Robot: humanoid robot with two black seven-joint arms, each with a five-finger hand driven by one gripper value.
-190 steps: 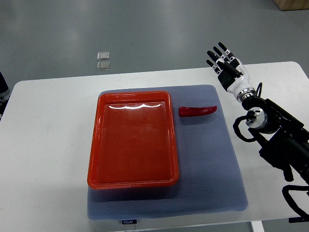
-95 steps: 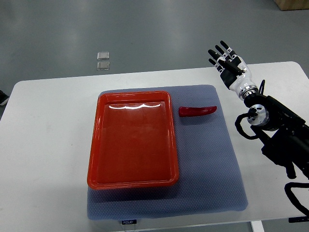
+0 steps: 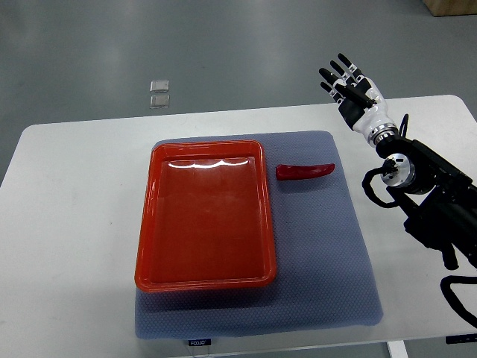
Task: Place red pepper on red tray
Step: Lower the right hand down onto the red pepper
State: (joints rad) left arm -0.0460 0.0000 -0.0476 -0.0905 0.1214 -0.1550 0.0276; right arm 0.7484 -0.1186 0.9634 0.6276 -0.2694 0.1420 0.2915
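My right robot hand [image 3: 350, 84] is fingers-spread, holding nothing. The red pepper [image 3: 305, 171] lies below-left of it, long axis across, just right of the red tray [image 3: 146, 224]

White counter [image 3: 74, 224] with rounded corners, seen from above. On top, a blue-grey textured mat [image 3: 320, 276] with a small label at the near edge. Behind, smooth grey floor [image 3: 223, 45] with soft light reflections. On the floor, two small clear square pieces [image 3: 159, 93], one just behind the other. In the top right corner, part of a brown box [image 3: 451, 7].
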